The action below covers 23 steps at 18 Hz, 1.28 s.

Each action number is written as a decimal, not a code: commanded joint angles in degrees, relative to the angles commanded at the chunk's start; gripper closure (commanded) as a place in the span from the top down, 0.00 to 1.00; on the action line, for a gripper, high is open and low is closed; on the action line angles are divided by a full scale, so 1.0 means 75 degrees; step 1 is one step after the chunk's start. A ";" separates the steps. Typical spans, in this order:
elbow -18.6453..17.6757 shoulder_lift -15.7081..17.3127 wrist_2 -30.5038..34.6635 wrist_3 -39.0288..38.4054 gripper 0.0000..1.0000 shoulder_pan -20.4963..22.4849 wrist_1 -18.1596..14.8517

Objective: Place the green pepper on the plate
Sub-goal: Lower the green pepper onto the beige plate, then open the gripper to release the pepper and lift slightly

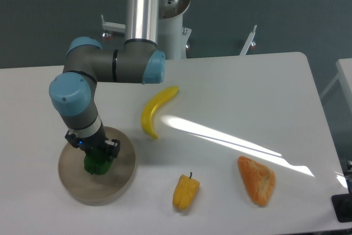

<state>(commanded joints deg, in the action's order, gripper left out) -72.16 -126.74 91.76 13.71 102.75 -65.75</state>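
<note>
Fixed camera, only view: green pepper (97,163) gripped in gripper (94,157), jaws closed around upper part. Pepper positioned over middle of plate (118,177), still well above plate floor. Centre spot judged chosen so pepper is kept off rim on release. Release not yet done. Banana (154,109), yellow pepper (185,191), orange wedge (257,180) left on table (247,97), apart from plate.

White table (247,92) carries plate (118,182), banana (155,109), yellow pepper (185,192) (dark stem), orange wedge (257,180).
</note>
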 joint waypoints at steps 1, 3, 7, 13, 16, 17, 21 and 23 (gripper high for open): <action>0.0000 -0.0012 0.0000 0.0000 0.29 -0.0012 0.0012; 0.0000 -0.0012 -0.0012 0.0012 0.29 -0.0012 0.0000; -0.0012 -0.0082 0.0000 0.0012 0.30 -0.0012 0.0012; -0.0023 -0.0106 0.0000 0.0035 0.30 -0.0012 0.0024; -0.0023 -0.0094 0.0000 0.0035 0.34 -0.0024 0.0024; -0.0023 -0.0094 0.0000 0.0035 0.34 -0.0024 0.0024; -0.0023 -0.0106 0.0000 0.0035 0.35 -0.0024 0.0024; -0.0023 -0.0094 0.0000 0.0035 0.37 -0.0024 0.0024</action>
<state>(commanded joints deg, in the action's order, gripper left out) -72.33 -127.44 91.76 13.97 102.57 -65.57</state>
